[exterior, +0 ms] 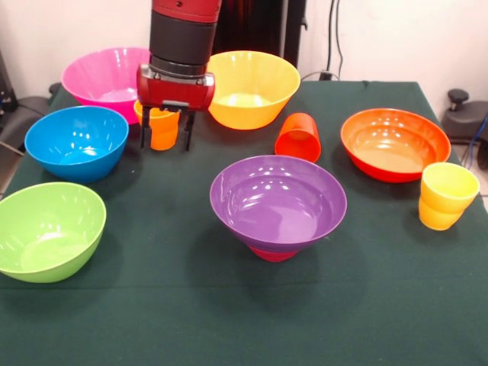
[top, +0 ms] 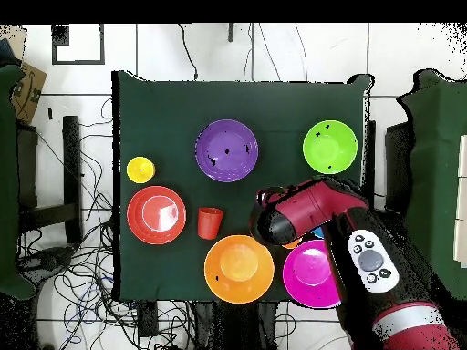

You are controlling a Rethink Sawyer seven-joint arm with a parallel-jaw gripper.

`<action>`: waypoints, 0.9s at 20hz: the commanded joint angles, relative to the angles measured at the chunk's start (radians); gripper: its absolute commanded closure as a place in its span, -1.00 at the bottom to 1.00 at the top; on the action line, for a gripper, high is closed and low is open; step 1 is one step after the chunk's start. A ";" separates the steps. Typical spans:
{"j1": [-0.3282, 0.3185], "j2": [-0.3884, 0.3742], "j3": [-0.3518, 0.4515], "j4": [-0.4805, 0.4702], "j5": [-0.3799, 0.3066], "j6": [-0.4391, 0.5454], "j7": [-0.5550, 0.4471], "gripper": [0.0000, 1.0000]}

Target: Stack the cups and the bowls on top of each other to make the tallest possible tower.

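My gripper [exterior: 165,145] hangs at the back left with its two black fingers [exterior: 143,136] in front of the upright ribbed orange cup [exterior: 162,128]. The jaws stand open, with a gap showing beside the cup. The purple bowl [exterior: 278,200] sits on the upturned small magenta-red bowl [exterior: 274,253] at the centre, a two-piece tower. The plain red-orange cup [exterior: 299,136] lies tilted behind it. The ribbed yellow cup [exterior: 445,195] stands at the right edge. In the overhead view the arm [top: 301,211] hides the gripper and most of the orange cup.
Bowls ring the table: pink [exterior: 107,76], yellow [exterior: 252,88], blue [exterior: 76,141], green [exterior: 46,229] and orange-red [exterior: 394,142]. The overhead view shows the purple [top: 226,149], green [top: 329,146], orange-red [top: 156,214], yellow [top: 239,268] and pink [top: 310,273] bowls.
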State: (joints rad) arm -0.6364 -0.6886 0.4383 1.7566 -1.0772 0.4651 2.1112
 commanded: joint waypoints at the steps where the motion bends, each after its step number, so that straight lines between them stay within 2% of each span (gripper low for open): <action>1: 0.060 0.035 -0.045 -0.048 -0.148 0.036 -0.180 -1.00; 5: 0.097 0.038 -0.077 -0.067 -0.194 0.036 -0.119 -1.00; 11: 0.127 0.036 -0.106 -0.088 -0.219 0.034 -0.094 -1.00; 18: 0.139 0.047 -0.135 -0.106 -0.210 0.044 -0.085 -1.00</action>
State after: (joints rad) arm -0.5279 -0.6883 0.3350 1.7260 -1.2129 0.4647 2.1112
